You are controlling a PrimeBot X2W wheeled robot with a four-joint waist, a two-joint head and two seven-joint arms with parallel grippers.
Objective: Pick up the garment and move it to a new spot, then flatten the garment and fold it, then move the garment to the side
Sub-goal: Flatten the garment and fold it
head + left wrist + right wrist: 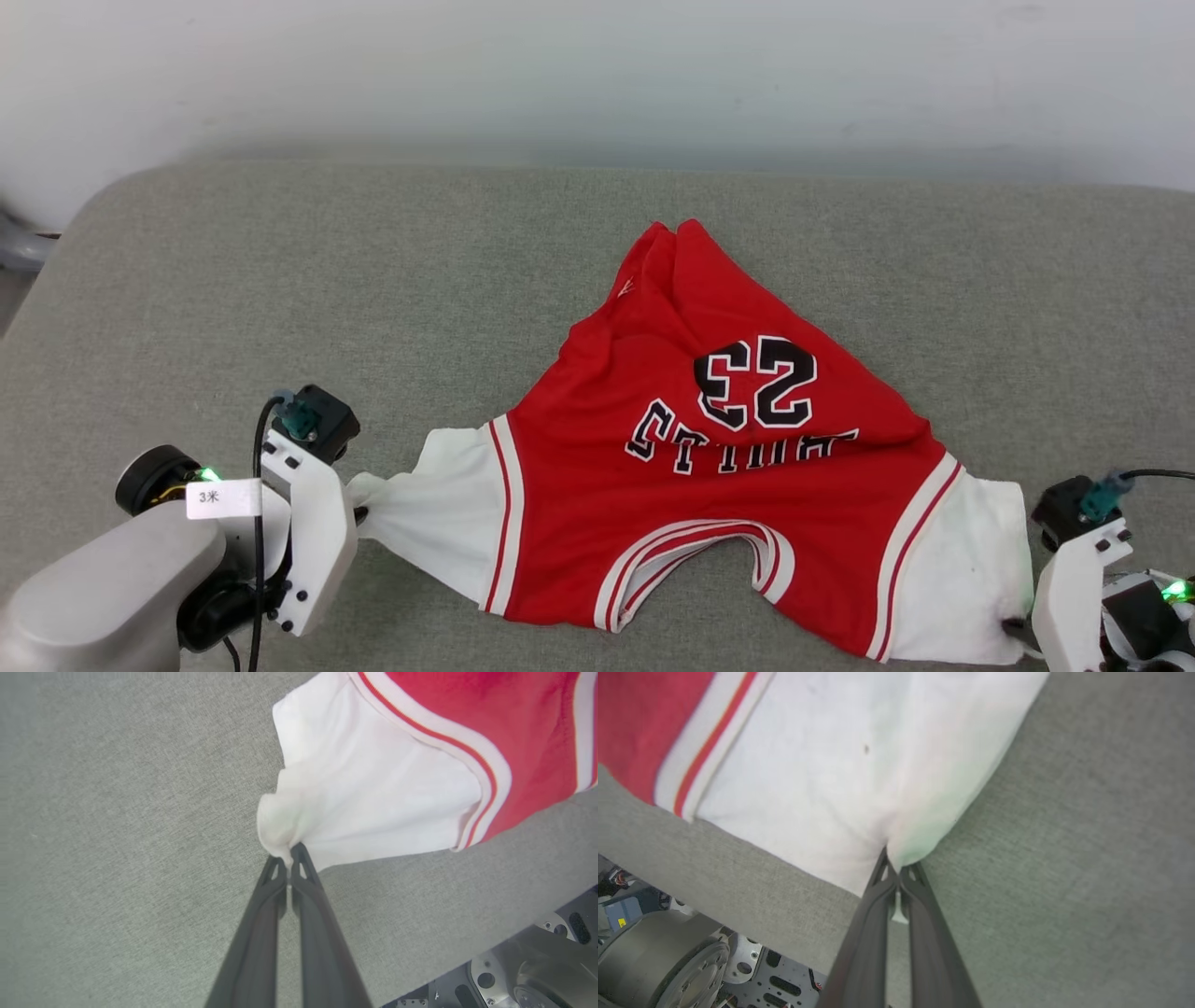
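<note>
Head view took in the whole garment (709, 467), spread on the grey counter (373, 280) with its striped collar (700, 551) nearest the robot and its hem bunched to a peak at the far side, below a white wall (597, 75). From there the number "23" (756, 383) read upside down, black with a white outline. Under it ran an arched word (738, 441) in the same lettering, creased, which seemed to read "BULLS". A tiny white logo (624, 287) sat near the hem. A paper label (221, 497) on the left arm read "3米". None of that print appeared in the wrist views, which gave the grips instead. In the left wrist view the left end effector (289, 856) had its two dark fingers pressed together on a gathered corner of the white sleeve (373, 788), the cloth puckering into folds at the tips. In the right wrist view the right end effector (896, 861) was likewise clamped on the edge of the other white sleeve (840, 765), which bore a small dark speck (866, 749). Both wrist views also showed the counter's coarse woven cover and, past its edge, the robot's grey metal base (668, 961). The jersey cloth looked smooth and thin, its red body edged with red-and-white stripes.
</note>
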